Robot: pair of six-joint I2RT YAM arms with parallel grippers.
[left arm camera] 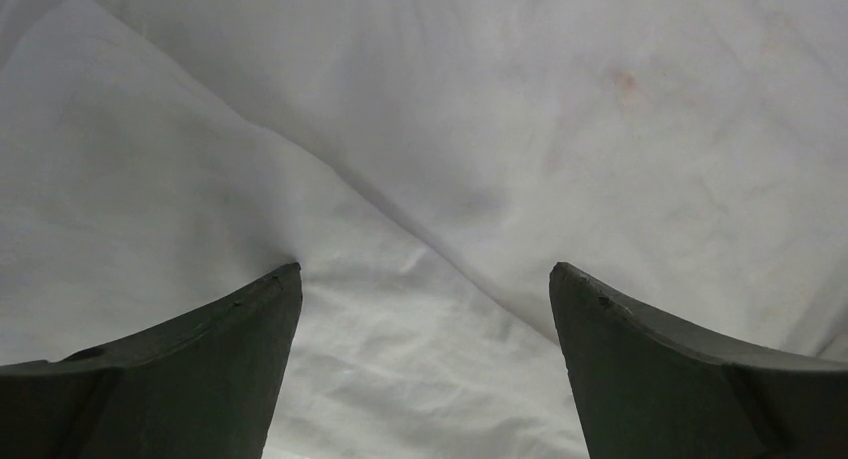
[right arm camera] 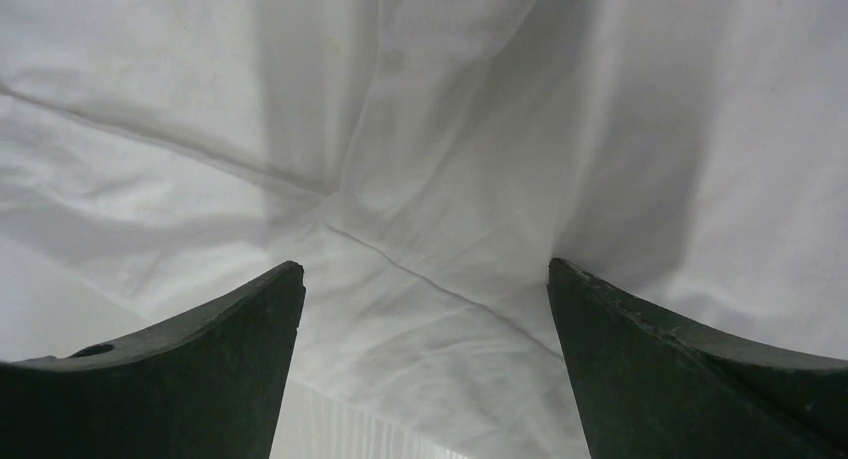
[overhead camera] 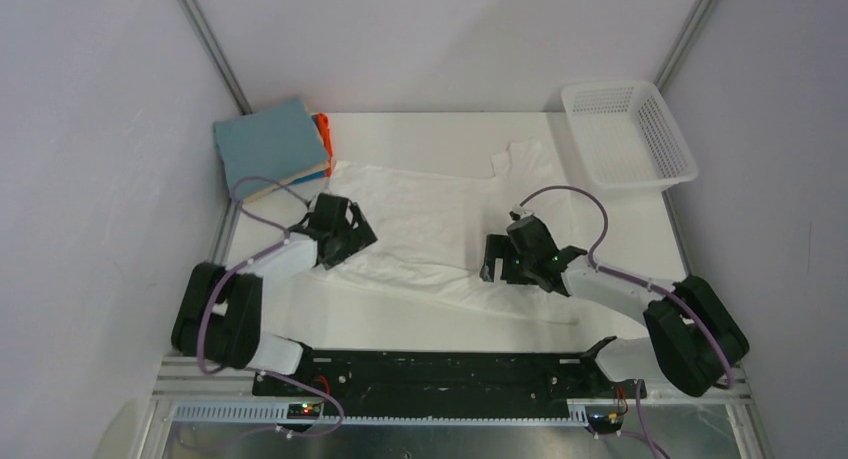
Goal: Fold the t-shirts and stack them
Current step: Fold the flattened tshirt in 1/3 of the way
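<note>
A plain white t-shirt (overhead camera: 430,219) lies spread and creased across the middle of the white table. My left gripper (overhead camera: 345,241) is open, low over the shirt's left part; its wrist view shows white cloth (left arm camera: 420,159) with a diagonal fold between the spread fingers (left arm camera: 240,339). My right gripper (overhead camera: 497,262) is open over the shirt's near right edge; its wrist view shows the cloth (right arm camera: 430,179) with a seam and the hem edge between the fingers (right arm camera: 640,349). A folded stack with a dusty blue-grey shirt (overhead camera: 270,144) on top stands at the back left, with orange cloth (overhead camera: 322,131) showing at its right side.
A white plastic mesh basket (overhead camera: 628,134) stands at the back right corner. Grey walls close in the table on the left, right and back. Purple cables loop above both arms.
</note>
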